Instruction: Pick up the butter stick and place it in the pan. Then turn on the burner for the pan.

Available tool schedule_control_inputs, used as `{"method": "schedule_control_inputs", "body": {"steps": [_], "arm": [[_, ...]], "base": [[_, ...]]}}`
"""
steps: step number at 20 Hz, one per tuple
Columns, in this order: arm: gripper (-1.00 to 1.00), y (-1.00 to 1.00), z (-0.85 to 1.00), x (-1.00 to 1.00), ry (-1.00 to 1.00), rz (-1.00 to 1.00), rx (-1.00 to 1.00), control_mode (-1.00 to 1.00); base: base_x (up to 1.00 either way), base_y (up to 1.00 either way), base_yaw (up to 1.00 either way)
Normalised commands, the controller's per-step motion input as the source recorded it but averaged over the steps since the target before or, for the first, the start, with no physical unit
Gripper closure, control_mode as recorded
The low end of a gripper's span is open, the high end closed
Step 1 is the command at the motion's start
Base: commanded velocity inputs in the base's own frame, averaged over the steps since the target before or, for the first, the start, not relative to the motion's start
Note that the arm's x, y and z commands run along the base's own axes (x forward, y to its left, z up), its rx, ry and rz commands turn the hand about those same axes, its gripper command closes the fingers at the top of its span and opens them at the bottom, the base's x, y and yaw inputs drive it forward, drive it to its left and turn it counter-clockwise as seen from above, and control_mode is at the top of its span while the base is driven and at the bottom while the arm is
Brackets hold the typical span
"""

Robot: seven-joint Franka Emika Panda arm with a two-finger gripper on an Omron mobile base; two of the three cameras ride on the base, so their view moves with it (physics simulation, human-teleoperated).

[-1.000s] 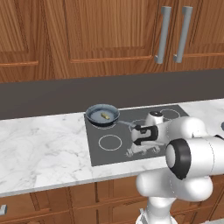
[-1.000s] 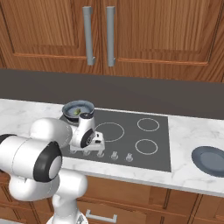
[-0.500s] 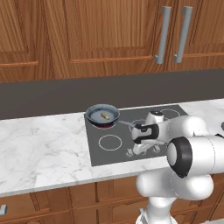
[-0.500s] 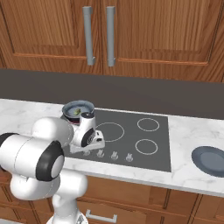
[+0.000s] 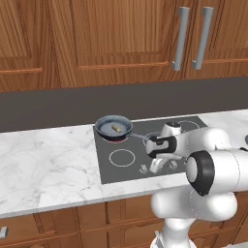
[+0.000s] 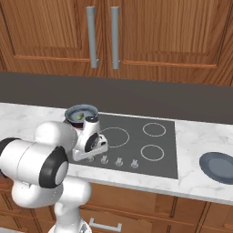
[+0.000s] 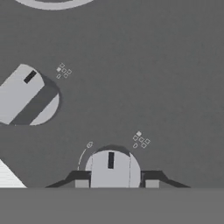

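The pan (image 5: 114, 128), round and dark grey with a bluish-grey inside, sits at the centre left of the left base view on the far left corner of the flat, dark glass cooktop (image 5: 121, 169). The butter stick (image 5: 116, 128), a tiny pale tan oblong, lies inside its bowl. A reddish glow shows under the pan's near edge, where the burner (image 5: 113, 139) is. The pan's slim straight grey handle (image 5: 139, 137) runs to the right toward the robot's wrist. In the right base view the pan (image 6: 81, 113) stands at the centre left, partly behind the white arm, with the butter stick (image 6: 80, 116) a small yellowish fleck in it.

The gripper (image 7: 112, 183) is low at the bottom of the hand view, its 2 dark fingertips standing on either side of a round, smooth grey knob (image 7: 112, 169) with a short black mark on top. The tips sit close to the knob's sides; I cannot tell whether they press on it. A second knob (image 7: 27, 95) of the same kind, seen at a slant, is at the left of that view.

A row of small knobs (image 6: 119, 161) lines the cooktop's near edge in the right base view. The counter (image 5: 43, 164) is white veined marble. A round dark grey-blue plate (image 6: 220, 167) lies at the right edge of the right base view.
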Motion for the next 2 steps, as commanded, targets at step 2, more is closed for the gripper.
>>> {"method": "schedule_control_inputs", "body": {"steps": [2], "arm": [[1.0,0.0,0.0,-0.05,0.0,0.22,0.0,-1.0]], "base": [[0.0,0.0,0.0]]}}
